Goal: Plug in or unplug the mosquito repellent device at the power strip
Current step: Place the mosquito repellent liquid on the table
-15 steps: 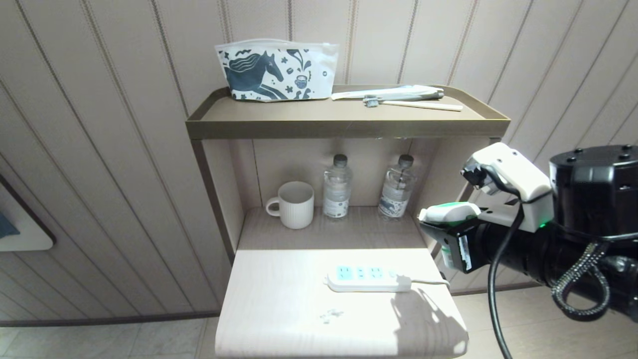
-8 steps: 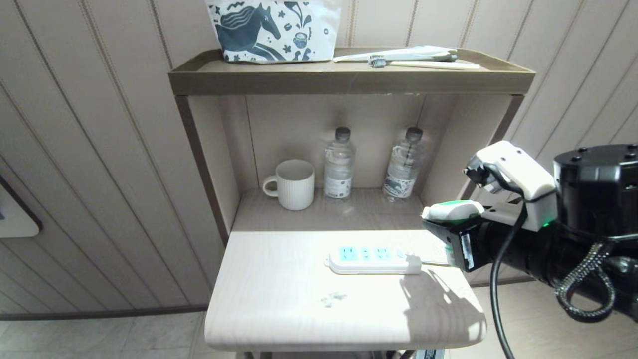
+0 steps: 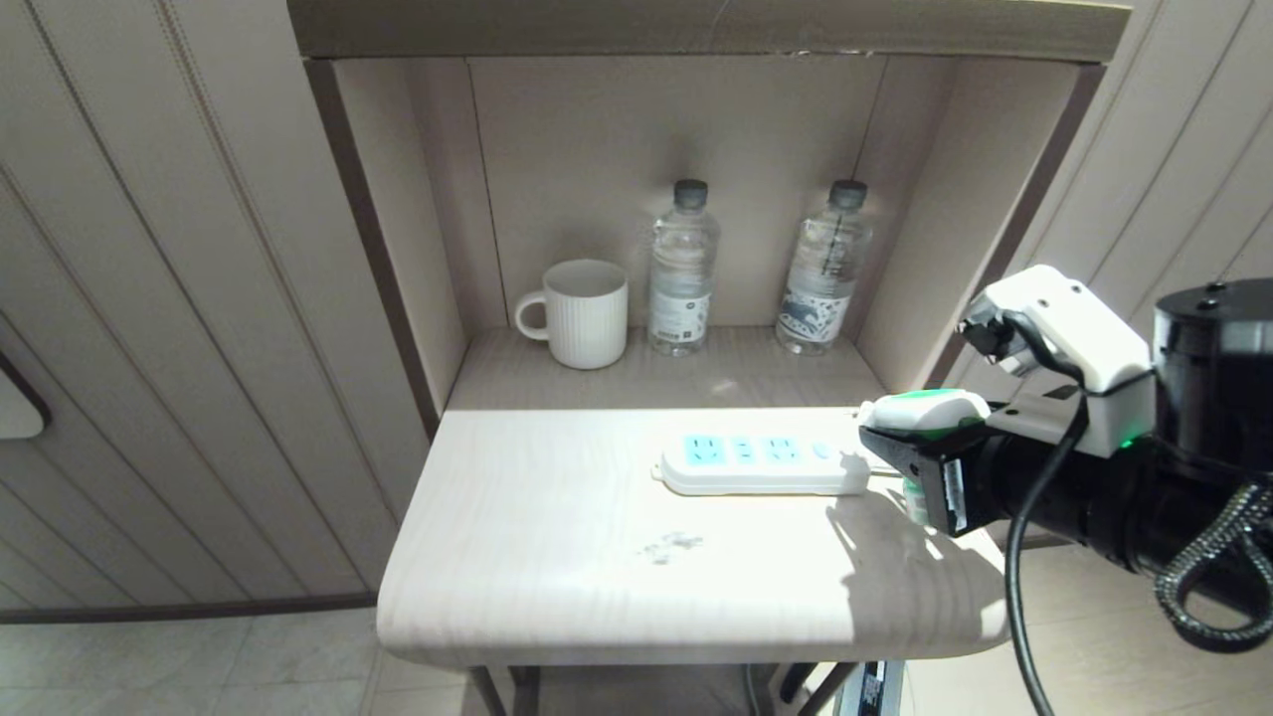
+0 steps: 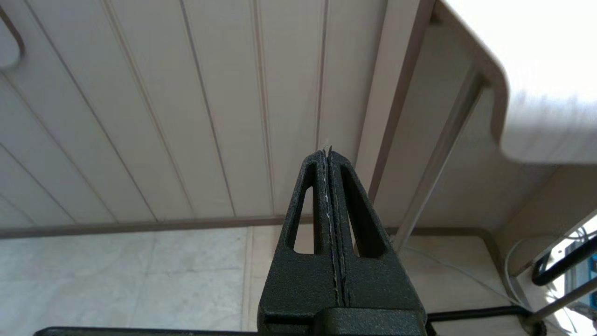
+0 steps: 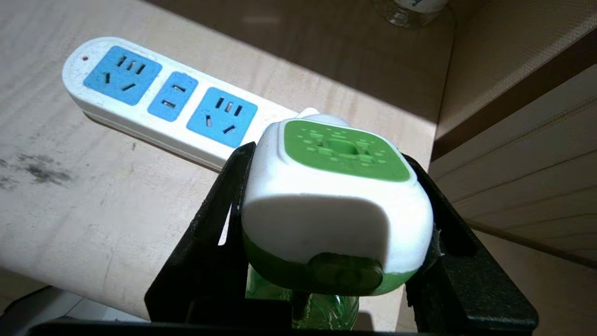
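Mosquito repellent device [image 5: 336, 205] clamped in right gripper [image 3: 920, 467] just off the worktop's [image 3: 557, 557] right edge, power strip [image 3: 761, 463] lying leftward, long axis running straight away from it, left gripper [image 4: 329, 154] pressed closed below, farther off.

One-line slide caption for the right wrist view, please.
Right gripper holds the mosquito repellent device in its jaws, above the table near the power strip, all sockets empty.

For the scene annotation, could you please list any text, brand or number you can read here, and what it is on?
No text here is readable.
Left water bottle: label print too small to read.
Right water bottle: label print blurred.
Power strip: no lettering.
Mosquito repellent device: raised pattern only.
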### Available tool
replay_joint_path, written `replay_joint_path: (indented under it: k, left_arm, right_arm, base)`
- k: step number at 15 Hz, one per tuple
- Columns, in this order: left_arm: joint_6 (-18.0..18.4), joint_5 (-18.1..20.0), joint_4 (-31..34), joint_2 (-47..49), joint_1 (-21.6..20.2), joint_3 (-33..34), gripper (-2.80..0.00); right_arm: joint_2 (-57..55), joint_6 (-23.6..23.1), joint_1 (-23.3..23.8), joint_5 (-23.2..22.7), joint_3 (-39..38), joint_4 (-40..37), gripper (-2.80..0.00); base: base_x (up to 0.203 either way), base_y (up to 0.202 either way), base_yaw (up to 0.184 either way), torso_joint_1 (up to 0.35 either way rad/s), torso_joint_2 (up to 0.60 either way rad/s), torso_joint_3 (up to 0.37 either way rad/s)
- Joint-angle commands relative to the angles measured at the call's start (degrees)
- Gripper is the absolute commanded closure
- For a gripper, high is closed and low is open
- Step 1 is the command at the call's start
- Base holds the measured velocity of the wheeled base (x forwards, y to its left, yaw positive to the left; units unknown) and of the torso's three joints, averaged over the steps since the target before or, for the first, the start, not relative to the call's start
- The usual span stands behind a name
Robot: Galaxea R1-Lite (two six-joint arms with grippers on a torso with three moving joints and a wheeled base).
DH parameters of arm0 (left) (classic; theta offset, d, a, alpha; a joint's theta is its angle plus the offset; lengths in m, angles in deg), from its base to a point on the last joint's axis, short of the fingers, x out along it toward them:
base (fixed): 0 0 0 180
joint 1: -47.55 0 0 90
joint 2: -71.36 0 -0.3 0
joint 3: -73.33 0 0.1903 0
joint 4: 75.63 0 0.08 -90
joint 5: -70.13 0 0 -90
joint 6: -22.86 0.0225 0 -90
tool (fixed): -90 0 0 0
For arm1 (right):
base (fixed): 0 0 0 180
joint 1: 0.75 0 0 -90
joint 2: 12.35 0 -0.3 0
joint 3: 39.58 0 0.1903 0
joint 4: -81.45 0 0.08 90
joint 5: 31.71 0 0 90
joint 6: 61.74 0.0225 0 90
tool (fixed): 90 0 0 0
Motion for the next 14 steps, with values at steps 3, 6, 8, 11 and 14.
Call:
replay_joint_path:
  k: [3, 6, 8, 11, 14]
  left_arm:
    - [0.0, 0.0, 0.0, 0.1, 0.0, 0.0, 0.00]
    - [0.0, 0.0, 0.0, 0.1, 0.0, 0.0, 0.00]
    - [0.0, 0.0, 0.0, 0.1, 0.0, 0.0, 0.00]
    - [0.0, -0.1, 0.0, 0.1, 0.0, 0.0, 0.00]
    - [0.0, 0.0, 0.0, 0.1, 0.0, 0.0, 0.00]
  right_arm:
    - [1.6, 0.7, -1.6, -0.2, -0.1, 0.8, 0.00]
    - [0.9, 0.0, -5.8, 4.6, -2.4, 9.6, 0.00]
    - [-1.4, -3.1, -10.3, 12.0, -5.7, 25.8, 0.00]
    - [-7.8, -10.3, -12.7, 17.6, -9.4, 42.3, 0.00]
    - [-15.9, -13.0, -13.0, 20.5, -10.4, 54.1, 0.00]
  base:
    - [0.000, 0.000, 0.000, -0.068, 0.18, 0.107]
    - [0.000, 0.000, 0.000, -0.011, 0.03, 0.019]
    - [0.000, 0.000, 0.000, 0.000, 0.00, 0.000]
    - [0.000, 0.000, 0.000, 0.000, 0.00, 0.000]
    - [0.000, 0.000, 0.000, 0.000, 0.00, 0.000]
